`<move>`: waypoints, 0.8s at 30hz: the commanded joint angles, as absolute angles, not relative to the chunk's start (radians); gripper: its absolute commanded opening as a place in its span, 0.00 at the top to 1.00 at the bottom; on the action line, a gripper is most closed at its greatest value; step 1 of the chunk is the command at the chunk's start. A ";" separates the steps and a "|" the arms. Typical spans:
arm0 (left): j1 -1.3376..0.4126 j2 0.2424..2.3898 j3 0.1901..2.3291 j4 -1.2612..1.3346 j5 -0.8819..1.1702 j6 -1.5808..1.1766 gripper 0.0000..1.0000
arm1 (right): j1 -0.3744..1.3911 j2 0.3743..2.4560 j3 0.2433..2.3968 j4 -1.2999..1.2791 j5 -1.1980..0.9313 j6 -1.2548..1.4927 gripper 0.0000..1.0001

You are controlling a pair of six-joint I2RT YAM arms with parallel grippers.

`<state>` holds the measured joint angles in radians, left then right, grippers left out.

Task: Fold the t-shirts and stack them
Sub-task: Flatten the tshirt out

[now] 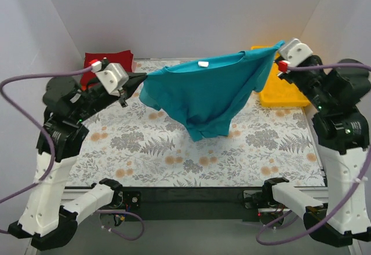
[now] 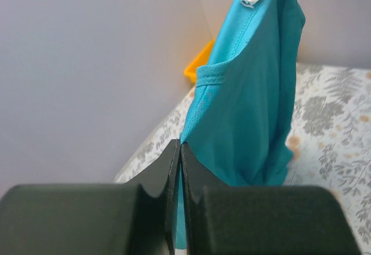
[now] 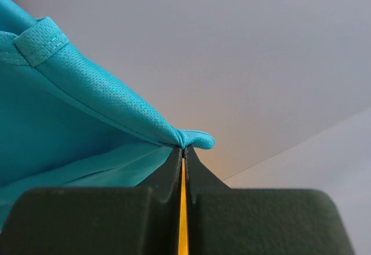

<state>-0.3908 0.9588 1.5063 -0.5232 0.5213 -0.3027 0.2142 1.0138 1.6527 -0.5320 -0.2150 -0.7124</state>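
A teal-blue t-shirt [image 1: 200,95] hangs stretched in the air between my two grippers, its body drooping to just above the table. My left gripper [image 1: 141,77] is shut on its left shoulder; in the left wrist view the shirt [image 2: 249,110] is pinched at the fingertips [image 2: 180,146]. My right gripper [image 1: 277,47] is shut on the right shoulder; in the right wrist view a fold of the shirt [image 3: 87,110] pokes out of my gripper [image 3: 184,147]. A dark red folded shirt [image 1: 107,61] lies at the back left. The orange and green shirts are out of view.
A yellow plastic tray [image 1: 282,87] stands at the back right, partly behind the shirt and right arm. The floral-patterned table covering [image 1: 145,150] spreads under the hanging shirt. White walls close in the back and sides.
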 commanded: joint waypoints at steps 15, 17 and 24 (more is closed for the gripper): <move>-0.368 1.061 1.597 -0.588 0.168 -0.518 1.00 | 0.209 1.159 1.692 -0.243 -0.167 -0.742 0.99; -0.365 1.109 1.500 -0.540 0.112 -0.506 1.00 | 0.218 1.256 1.675 -0.193 -0.208 -0.726 0.99; -0.189 1.386 1.339 -0.396 0.074 -0.500 1.00 | 0.354 1.668 1.756 -0.094 -0.183 -0.752 0.98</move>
